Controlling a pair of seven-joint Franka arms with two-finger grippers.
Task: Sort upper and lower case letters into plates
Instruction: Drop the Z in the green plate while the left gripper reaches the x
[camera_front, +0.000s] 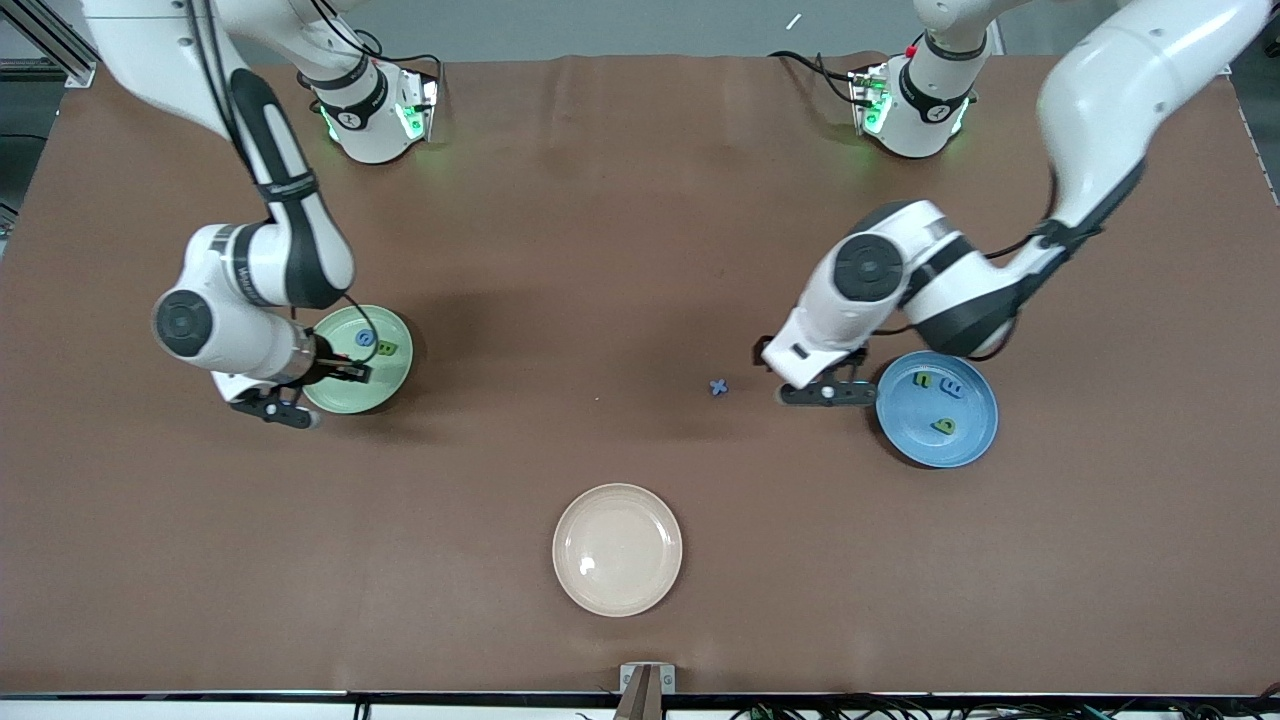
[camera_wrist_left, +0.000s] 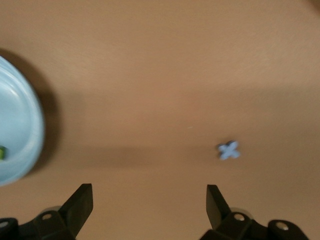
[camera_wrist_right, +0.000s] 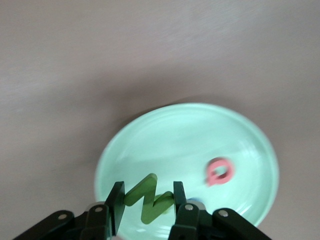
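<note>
- Right gripper (camera_wrist_right: 145, 202): fingers clamped on a dark green zigzag letter (camera_wrist_right: 148, 198), held just above the mint green plate (camera_wrist_right: 165, 135). In the front view this gripper (camera_front: 345, 371) sits over the plate's edge toward the right arm's end of the table.
- Mint green plate contents: the right wrist view shows 1 pink letter (camera_wrist_right: 219, 171) lying flat in the plate beside the held letter. The front view shows 1 blue round letter (camera_front: 365, 339) and 1 green letter (camera_front: 386, 349) on the plate (camera_front: 385, 395), side by side.
- Left gripper (camera_wrist_left: 150, 202): fingers spread wide apart, holding nothing, well above bare table. In the front view it (camera_front: 828, 392) hangs just beside the blue plate (camera_front: 960, 450), on that plate's side toward the table's middle.
- Blue cross-shaped letter (camera_wrist_left: 229, 150): lies flat on the table, apart from the left gripper's fingertips and outside both plates. In the front view it (camera_front: 718, 387) is between the 2 plates, much closer to the blue plate.
- Blue plate contents: 3 letters, 1 yellow-green (camera_front: 922, 380), 1 blue (camera_front: 953, 388), 1 green (camera_front: 943, 426), the last nearest the front camera. The left wrist view shows the plate's rim (camera_wrist_left: 30, 125) and a green letter inside it.
- Cream-white plate (camera_front: 570, 580): nearest the front camera, near the table's middle, well apart from both grippers.
</note>
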